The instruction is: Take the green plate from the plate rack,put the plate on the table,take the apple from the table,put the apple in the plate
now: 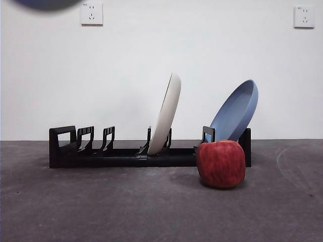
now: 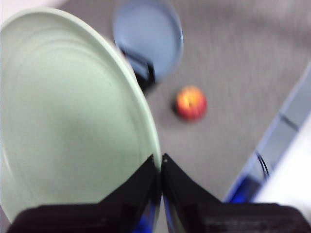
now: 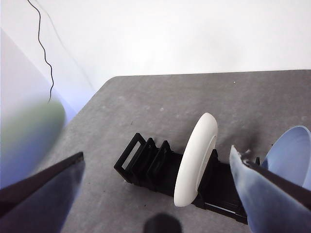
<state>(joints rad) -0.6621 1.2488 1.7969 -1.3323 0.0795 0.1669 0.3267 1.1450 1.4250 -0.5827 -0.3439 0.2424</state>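
Now white, blue plates (image 1: 167, 115) in plate rack (image 1: 121, 154)

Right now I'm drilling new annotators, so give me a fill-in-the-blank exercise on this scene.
1. The left end effector is shut on the rim of the ____ plate.
2. In the plate rack stand a cream-white plate and a ____ plate.
3. The apple rests on the ____.

Missing words: green; blue; table
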